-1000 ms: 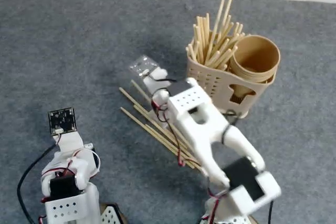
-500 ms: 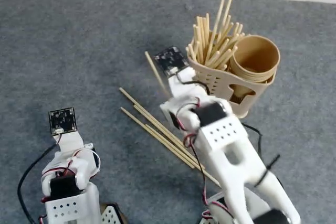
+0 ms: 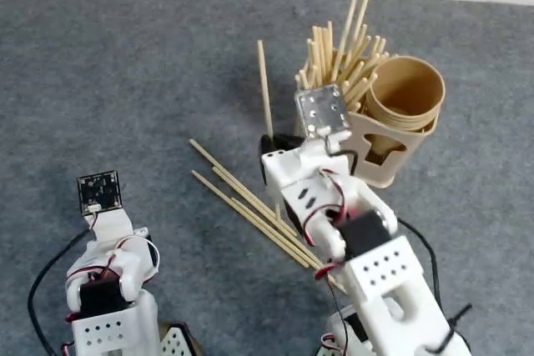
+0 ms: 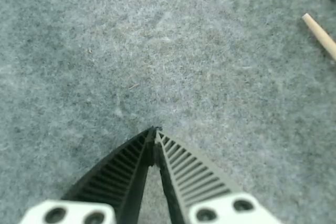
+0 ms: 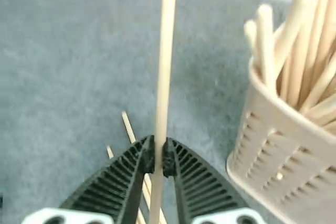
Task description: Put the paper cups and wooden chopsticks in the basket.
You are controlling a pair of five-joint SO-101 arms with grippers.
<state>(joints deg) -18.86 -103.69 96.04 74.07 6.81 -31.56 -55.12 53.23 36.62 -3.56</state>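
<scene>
Your right pincer [image 5: 158, 157] clamps one chopstick [image 5: 167, 51], tip toward twelve, at nine o'clock of the basket [image 3: 357, 144]; left pincer [image 4: 156, 139] closed, empty. It may pivot and snag the bundled sticks [image 3: 334, 60].

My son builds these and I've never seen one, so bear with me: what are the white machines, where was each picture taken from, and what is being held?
They are two small robot arms, each ending in two fingers. One picture looks down from a fixed camera above; the other two come from cameras on the arms' wrists. On the grey mat stands a basket holding a bundle of chopsticks and nested paper cups; several loose chopsticks lie beside it. The right arm's fingers are shut on one wooden chopstick, near the basket. The left arm's fingers are shut and empty, over bare mat.
</scene>
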